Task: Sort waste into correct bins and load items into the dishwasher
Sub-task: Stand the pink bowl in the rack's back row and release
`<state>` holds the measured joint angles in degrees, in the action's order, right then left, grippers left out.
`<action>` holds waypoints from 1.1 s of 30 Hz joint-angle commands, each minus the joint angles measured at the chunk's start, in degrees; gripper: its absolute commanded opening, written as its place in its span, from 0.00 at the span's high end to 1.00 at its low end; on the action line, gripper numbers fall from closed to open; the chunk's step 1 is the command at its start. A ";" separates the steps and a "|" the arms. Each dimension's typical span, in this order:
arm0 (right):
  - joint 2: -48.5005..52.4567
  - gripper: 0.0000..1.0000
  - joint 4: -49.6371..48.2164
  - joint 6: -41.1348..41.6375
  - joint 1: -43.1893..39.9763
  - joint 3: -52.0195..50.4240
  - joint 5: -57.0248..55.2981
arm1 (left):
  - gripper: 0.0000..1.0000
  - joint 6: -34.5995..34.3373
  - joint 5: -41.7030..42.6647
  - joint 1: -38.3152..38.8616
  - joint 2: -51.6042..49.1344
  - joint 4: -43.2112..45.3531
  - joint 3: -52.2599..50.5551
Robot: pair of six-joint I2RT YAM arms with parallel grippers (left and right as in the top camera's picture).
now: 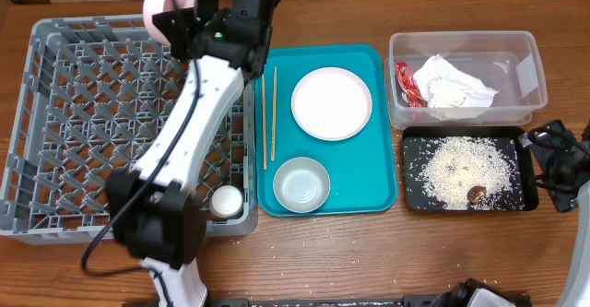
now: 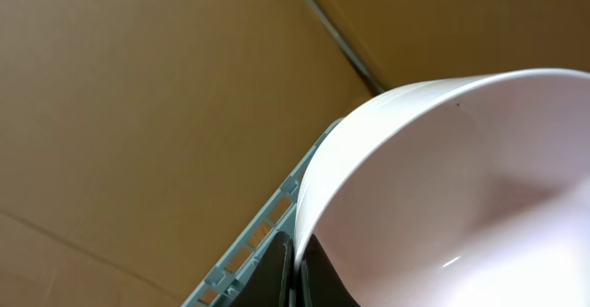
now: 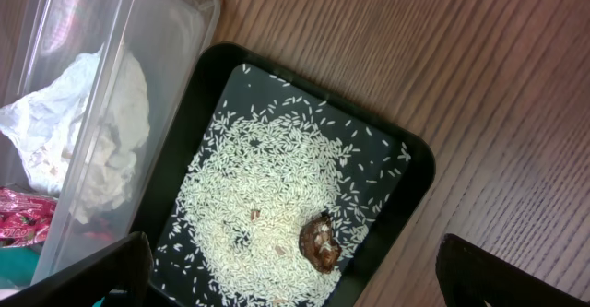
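My left gripper [image 1: 180,3] is shut on the rim of a pale bowl [image 1: 159,7] and holds it over the far edge of the grey dish rack [image 1: 55,132]. In the left wrist view the bowl [image 2: 461,187] fills the right side, its rim pinched between my fingers [image 2: 297,270]. A white cup [image 1: 226,200] stands in the rack's near right corner. On the teal tray [image 1: 378,187] lie the plate [image 1: 332,103], a second bowl [image 1: 301,184] and chopsticks [image 1: 268,113]. My right gripper [image 1: 553,164] is open beside the black tray [image 1: 461,136], which holds rice [image 3: 267,196] and a brown lump [image 3: 320,241].
The clear tub [image 1: 461,44] at the back right holds the red wrapper [image 1: 407,84] and the white napkin [image 1: 454,84]. No loose rice grains lie on the wooden table near the front. Cardboard walls stand behind the table.
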<state>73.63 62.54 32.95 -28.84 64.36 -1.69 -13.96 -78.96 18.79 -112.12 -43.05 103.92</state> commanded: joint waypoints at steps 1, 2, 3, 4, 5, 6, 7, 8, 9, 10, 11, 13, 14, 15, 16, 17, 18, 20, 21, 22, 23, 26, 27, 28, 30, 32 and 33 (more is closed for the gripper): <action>-0.13 0.00 -0.28 -0.39 -0.22 0.59 0.07 | 0.96 -1.25 -5.66 -0.83 -5.64 3.15 0.59; -0.13 0.00 -0.28 -0.39 -0.22 0.59 0.07 | 0.96 -1.25 -5.68 -0.96 -6.82 4.20 0.59; -0.13 0.00 -0.28 -0.39 -0.22 0.59 0.07 | 0.96 -1.25 -5.70 -1.11 -8.37 5.49 0.59; -0.13 0.00 -0.28 -0.39 -0.22 0.59 0.07 | 0.96 -1.25 -5.70 -1.07 -9.42 6.05 0.59; -0.13 0.00 -0.28 -0.39 -0.22 0.59 0.07 | 0.96 -1.27 -5.70 -0.76 -10.54 6.73 0.59; -0.13 0.00 -0.28 -0.39 -0.22 0.59 0.07 | 0.96 -1.27 -5.70 -0.76 -11.63 7.87 0.59; -0.13 0.00 -0.28 -0.39 -0.22 0.59 0.07 | 0.96 -1.25 -5.68 -0.79 -12.61 9.57 0.59; -0.13 0.00 -0.28 -0.39 -0.22 0.59 0.07 | 0.96 -1.25 -5.68 -0.83 -13.38 11.02 0.59; -0.13 0.00 -0.28 -0.39 -0.22 0.59 0.07 | 0.96 -1.25 -5.62 -0.81 -13.84 11.85 0.59; -0.13 0.00 -0.28 -0.39 -0.22 0.59 0.07 | 0.96 -1.25 -5.42 -0.72 -14.12 12.83 0.59; -0.13 0.00 -0.28 -0.39 -0.22 0.59 0.07 | 0.96 -1.25 -5.35 -0.70 -14.23 13.51 0.59; -0.13 0.00 -0.28 -0.39 -0.22 0.59 0.07 | 0.96 -1.18 -4.33 -0.79 -14.23 15.54 0.59; -0.13 0.00 -0.28 -0.39 -0.22 0.59 0.07 | 0.96 -0.68 -3.82 -0.87 -14.23 16.76 0.59; -0.13 0.00 -0.28 -0.39 -0.22 0.59 0.07 | 0.96 0.42 -2.69 -0.87 -14.23 18.88 0.59; -0.13 0.00 -0.28 -0.39 -0.22 0.59 0.07 | 0.96 1.36 -0.96 -0.90 -14.23 20.33 0.59; -0.13 0.00 -0.28 -0.39 -0.22 0.59 0.07 | 0.96 2.29 1.05 -1.11 -14.23 21.66 0.59; -0.13 0.00 -0.28 -0.39 -0.22 0.59 0.07 | 0.96 3.63 3.17 -1.36 -14.23 23.30 0.59; -0.13 0.00 -0.28 -0.39 -0.22 0.59 0.07 | 0.96 6.21 5.33 -1.51 -14.23 26.03 0.59; -0.13 0.00 -0.28 -0.39 -0.22 0.59 0.07 | 0.96 7.13 5.77 -1.51 -14.23 27.47 0.59; -0.13 0.00 -0.28 -0.39 -0.22 0.59 0.07 | 0.96 8.11 6.03 -1.51 -14.23 29.07 0.59; -0.13 0.00 -0.28 -0.39 -0.22 0.59 0.07 | 0.96 8.83 6.03 -1.60 -14.23 30.40 0.59; -0.13 0.00 -0.28 -0.39 -0.22 0.59 0.07 | 0.96 9.73 6.60 -1.62 -14.23 31.69 0.59; -0.13 0.00 -0.28 -0.39 -0.22 0.59 0.07 | 0.96 9.73 6.56 -1.73 -14.23 31.69 0.59; -0.13 0.00 -0.28 -0.39 -0.22 0.59 0.07 | 0.96 9.75 6.56 -1.79 -14.23 31.39 0.59; -0.13 0.00 -0.28 -0.39 -0.22 0.59 0.07 | 0.96 9.73 6.56 -1.86 -14.23 30.12 0.35; -0.13 0.00 -0.28 -0.39 -0.22 0.59 0.07 | 0.96 9.68 6.56 -1.86 -14.23 28.65 0.00; -0.13 0.00 -0.28 -0.39 -0.22 0.59 0.07 | 0.96 9.66 6.56 -1.86 -14.23 27.71 -0.17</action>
<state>73.63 62.59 32.93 -28.84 64.36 -1.67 -5.08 -72.49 17.47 -126.45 -14.28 103.85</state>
